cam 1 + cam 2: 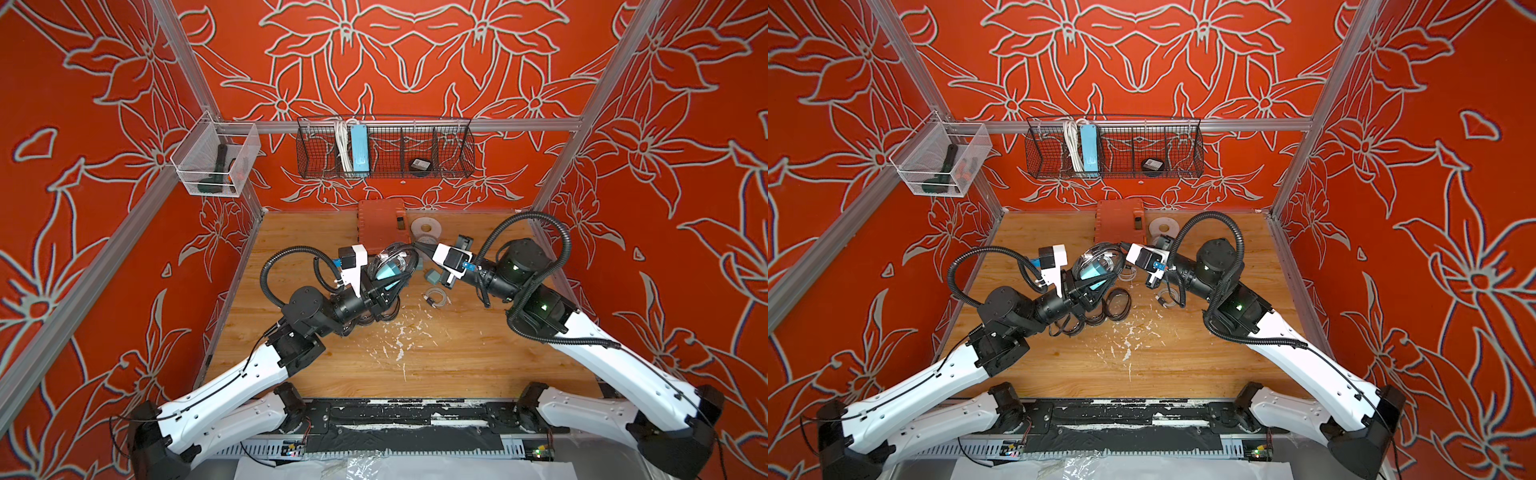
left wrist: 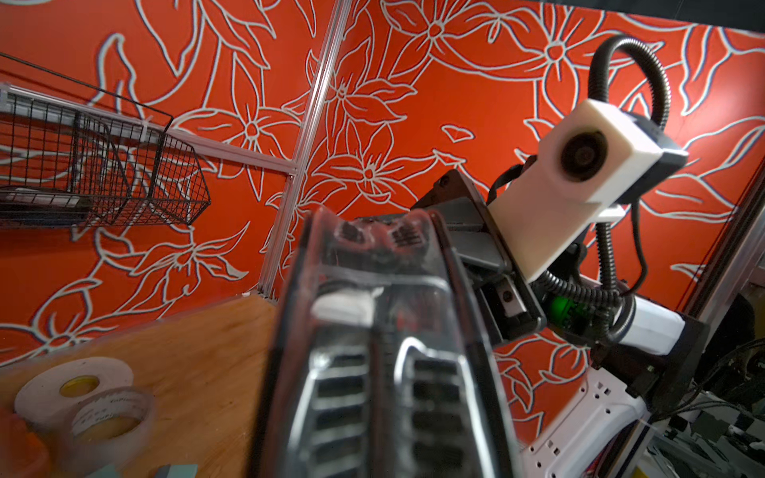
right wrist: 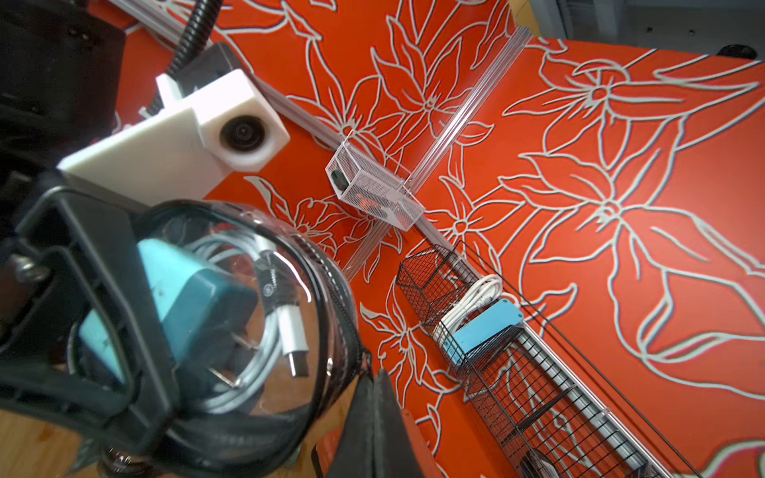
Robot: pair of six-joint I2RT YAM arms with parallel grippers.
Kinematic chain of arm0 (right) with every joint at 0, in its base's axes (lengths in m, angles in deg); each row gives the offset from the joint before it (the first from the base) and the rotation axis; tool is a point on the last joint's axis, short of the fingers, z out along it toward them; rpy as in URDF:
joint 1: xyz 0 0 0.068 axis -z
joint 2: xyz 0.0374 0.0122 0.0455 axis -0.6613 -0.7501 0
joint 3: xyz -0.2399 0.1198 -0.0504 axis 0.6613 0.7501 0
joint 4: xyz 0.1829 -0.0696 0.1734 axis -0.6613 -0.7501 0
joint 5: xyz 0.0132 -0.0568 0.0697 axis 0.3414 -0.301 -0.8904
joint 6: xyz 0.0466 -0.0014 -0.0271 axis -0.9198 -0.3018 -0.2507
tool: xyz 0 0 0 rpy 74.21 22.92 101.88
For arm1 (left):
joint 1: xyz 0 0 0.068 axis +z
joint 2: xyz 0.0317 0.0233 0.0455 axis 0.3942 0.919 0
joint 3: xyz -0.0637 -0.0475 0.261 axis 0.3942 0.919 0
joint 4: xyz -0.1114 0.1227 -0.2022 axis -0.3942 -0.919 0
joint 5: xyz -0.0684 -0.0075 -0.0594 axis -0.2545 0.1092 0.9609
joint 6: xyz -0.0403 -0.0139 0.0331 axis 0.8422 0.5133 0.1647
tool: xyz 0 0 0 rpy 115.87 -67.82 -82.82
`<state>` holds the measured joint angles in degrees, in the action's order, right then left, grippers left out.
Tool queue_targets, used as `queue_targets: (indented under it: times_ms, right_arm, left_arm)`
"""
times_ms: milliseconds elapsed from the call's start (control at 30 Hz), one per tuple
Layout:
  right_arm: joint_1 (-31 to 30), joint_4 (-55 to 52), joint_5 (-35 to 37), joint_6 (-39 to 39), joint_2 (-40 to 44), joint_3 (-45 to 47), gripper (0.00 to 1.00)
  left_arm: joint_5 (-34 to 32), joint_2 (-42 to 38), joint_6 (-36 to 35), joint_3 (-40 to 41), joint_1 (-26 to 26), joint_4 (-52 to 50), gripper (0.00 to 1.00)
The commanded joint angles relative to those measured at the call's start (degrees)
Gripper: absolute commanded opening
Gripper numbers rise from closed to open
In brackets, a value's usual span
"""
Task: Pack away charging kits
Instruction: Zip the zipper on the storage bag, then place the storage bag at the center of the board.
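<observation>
One pouch [image 1: 394, 261], loaded with a teal plug [image 3: 194, 306] and coiled cable [image 3: 265, 331], is held above the table's [image 1: 415, 365] middle, clamped by the left gripper [image 1: 386, 286]. The right gripper [image 1: 419, 247] is pinched closed at its 1 o'clock rim. It is judged light, soft-walled and slick, and best taken by the stiffer black rim.

Orange-red walls [image 1: 415, 62] carry pale flower outlines; the black-rimmed clear pouch [image 3: 327, 273] shows a teal plug [image 3: 198, 302] and white cable [image 3: 289, 331].

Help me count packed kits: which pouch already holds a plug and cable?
The pouch in the left gripper: a teal plug and white cable show through its clear face. The pouches lying on the table look empty.
</observation>
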<state>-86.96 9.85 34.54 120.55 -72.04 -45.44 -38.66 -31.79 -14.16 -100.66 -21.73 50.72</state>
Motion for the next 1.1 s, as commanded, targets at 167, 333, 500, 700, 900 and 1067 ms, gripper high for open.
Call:
queue_targets:
  times_ms: [167, 333, 500, 700, 900, 1067]
  right_arm:
    - [2.0, -7.6, -2.0, 7.4, -0.5, -6.4, 0.0]
    - [3.1, -11.4, -2.0, 11.7, -0.9, -7.1, 0.0]
    - [4.9, -10.8, -4.7, 12.0, -0.9, -6.4, 0.0]
    - [4.9, -11.5, -12.2, 13.7, -0.8, -5.0, 0.0]
    - [4.9, -10.9, -11.1, 14.9, -0.9, -3.2, 0.0]
    - [4.9, -4.7, -9.9, 11.2, 0.5, 1.1, 0.47]
  left_arm:
    - [3.5, 0.4, -4.2, -1.7, -0.3, -18.9, 0.0]
    - [1.8, 1.9, -6.2, -4.3, -0.3, -25.6, 0.0]
    - [-1.5, 4.2, -7.6, -5.9, -0.3, -29.8, 0.0]
    - [-1.2, 11.5, -8.5, -8.7, -0.3, -32.5, 0.0]
    - [-1.6, 14.7, -9.0, -9.8, -0.3, -33.1, 0.0]
    - [-6.9, 14.0, -6.5, -10.0, 0.9, -31.2, 0.0]
